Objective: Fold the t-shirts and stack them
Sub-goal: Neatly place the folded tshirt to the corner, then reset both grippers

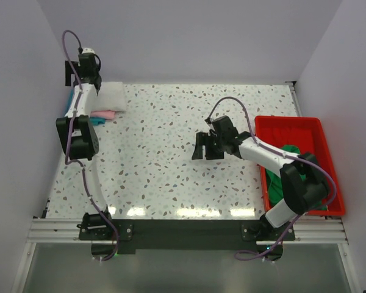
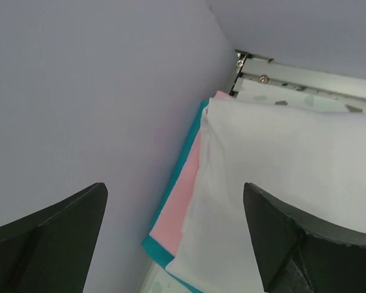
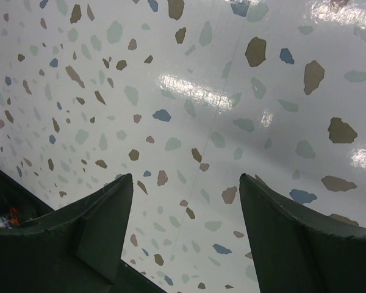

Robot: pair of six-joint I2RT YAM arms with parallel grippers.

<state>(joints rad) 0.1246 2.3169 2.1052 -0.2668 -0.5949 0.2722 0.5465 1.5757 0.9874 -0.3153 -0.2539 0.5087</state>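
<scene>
A folded white t-shirt [image 1: 111,96] lies on top of a folded pink t-shirt [image 1: 102,114] and a teal t-shirt [image 1: 97,121] at the far left corner of the table. In the left wrist view the white t-shirt [image 2: 280,183] covers the pink t-shirt [image 2: 183,195] and the teal t-shirt [image 2: 160,251]. My left gripper [image 1: 80,70] is open and empty above this stack. A green t-shirt [image 1: 291,160] lies crumpled in the red tray [image 1: 288,124]. My right gripper [image 1: 206,148] is open and empty over the bare table middle.
The red tray stands at the right edge of the speckled table [image 1: 165,159]. White walls close in the left, back and right sides. The right arm reaches from its base across the tray's near left part.
</scene>
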